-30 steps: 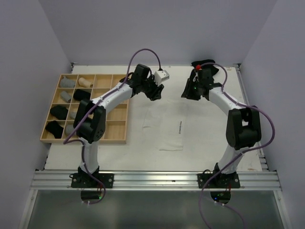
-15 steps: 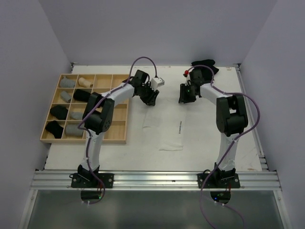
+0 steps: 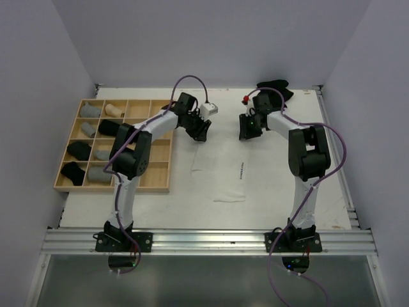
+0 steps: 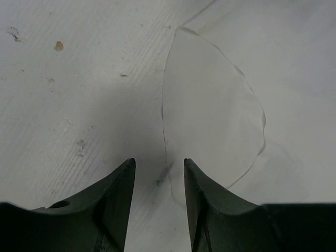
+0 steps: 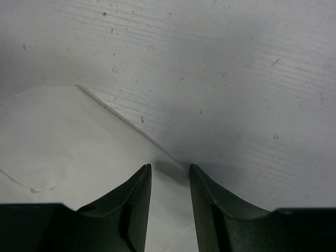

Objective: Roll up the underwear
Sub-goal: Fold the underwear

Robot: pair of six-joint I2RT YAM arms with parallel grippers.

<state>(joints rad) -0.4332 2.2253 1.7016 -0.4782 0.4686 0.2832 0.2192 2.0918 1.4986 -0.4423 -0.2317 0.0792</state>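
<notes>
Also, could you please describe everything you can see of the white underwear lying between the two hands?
The white underwear is a thin, pale cloth spread flat and unrolled on the table. It has a small dark-printed label near its right side. Its far edge lies beneath both hands: the left hand and the right hand each stand open over that edge, not closed on it. Nothing else touches it.

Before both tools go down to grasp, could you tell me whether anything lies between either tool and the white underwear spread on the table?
Nothing visible does. The left tool hangs over one far edge of the white underwear, the right tool over its other far corner. Both are open, with only cloth and table beneath.
</notes>
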